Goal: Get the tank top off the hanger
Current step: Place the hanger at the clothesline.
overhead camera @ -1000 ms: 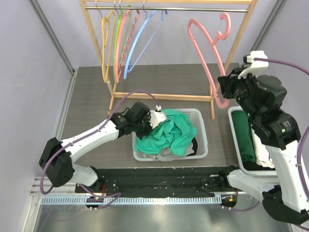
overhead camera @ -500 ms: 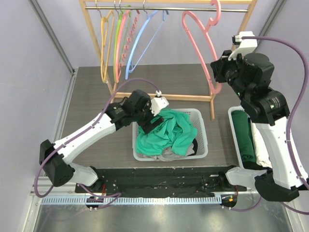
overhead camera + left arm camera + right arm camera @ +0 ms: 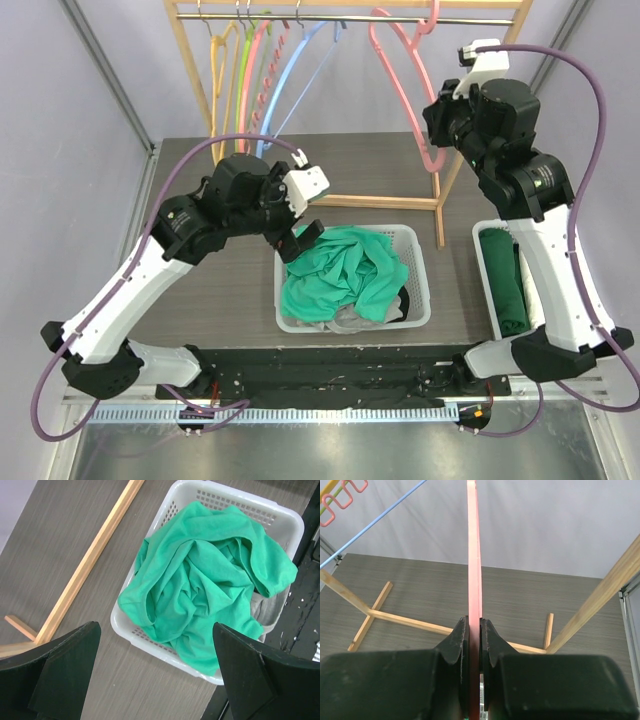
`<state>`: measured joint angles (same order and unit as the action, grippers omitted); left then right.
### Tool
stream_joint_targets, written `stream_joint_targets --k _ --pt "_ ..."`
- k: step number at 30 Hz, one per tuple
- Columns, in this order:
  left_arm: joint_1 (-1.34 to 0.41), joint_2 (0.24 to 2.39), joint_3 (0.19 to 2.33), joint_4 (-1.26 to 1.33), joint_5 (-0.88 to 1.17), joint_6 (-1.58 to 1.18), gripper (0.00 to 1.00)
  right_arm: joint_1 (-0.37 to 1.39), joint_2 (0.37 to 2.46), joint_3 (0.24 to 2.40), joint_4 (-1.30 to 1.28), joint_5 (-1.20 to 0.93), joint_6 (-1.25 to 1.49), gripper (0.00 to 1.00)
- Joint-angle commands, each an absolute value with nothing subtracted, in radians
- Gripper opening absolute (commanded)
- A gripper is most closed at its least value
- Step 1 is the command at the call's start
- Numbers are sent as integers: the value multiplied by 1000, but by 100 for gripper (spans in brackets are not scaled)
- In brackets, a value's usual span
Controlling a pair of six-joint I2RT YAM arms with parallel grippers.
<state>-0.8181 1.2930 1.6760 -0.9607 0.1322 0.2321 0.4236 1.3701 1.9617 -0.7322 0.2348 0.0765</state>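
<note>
left gripper [image 3: 154, 640] hangs wide open over the tank top [image 3: 200, 580] in the basket [image 3: 250, 505]; right gripper [image 3: 474, 622] is clamped on the bare hanger [image 3: 473, 555] upper right, probably to rehang it.

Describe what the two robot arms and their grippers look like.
Both the left arm and right arm have white link shells with bulky black joints. A purple cable loops along each, and a white camera block sits at each wrist. The left gripper and right gripper have thick matte black fingers.
</note>
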Motion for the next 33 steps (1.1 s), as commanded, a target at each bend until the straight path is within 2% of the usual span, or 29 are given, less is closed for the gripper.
stream_joint_targets --k 1,8,18,19,20,22,23,24,27,33 --pt "-821 1278 1744 -1063 149 284 100 426 1393 2008 -667 244 69 1" --pt "-821 1261 1787 -1046 55 290 100 426 1442 1970 -692 224 81 1" --pt "-787 1241 1828 -1048 9 276 100 426 1361 1827 -675 242 69 1" --pt "-778 1238 1836 -1040 -21 273 100 426 1345 1819 -678 244 68 4" --pt "-766 1232 1845 -1039 -31 273 100 426 1338 1800 -689 241 67 19" --pt "-747 1223 1880 -1026 -70 265 100 426 1307 1776 -695 239 66 34" --pt "-723 1218 1896 -1025 -77 267 100 426 1293 1749 -696 244 66 54" --pt "-715 1218 1913 -1020 -95 265 100 425 1279 1735 -695 253 66 60" --pt "-707 1221 1962 -1008 -149 276 100 425 1218 1701 -695 270 60 72" --pt "-700 1255 2042 -954 -242 265 100 426 1114 1716 -690 343 64 79"
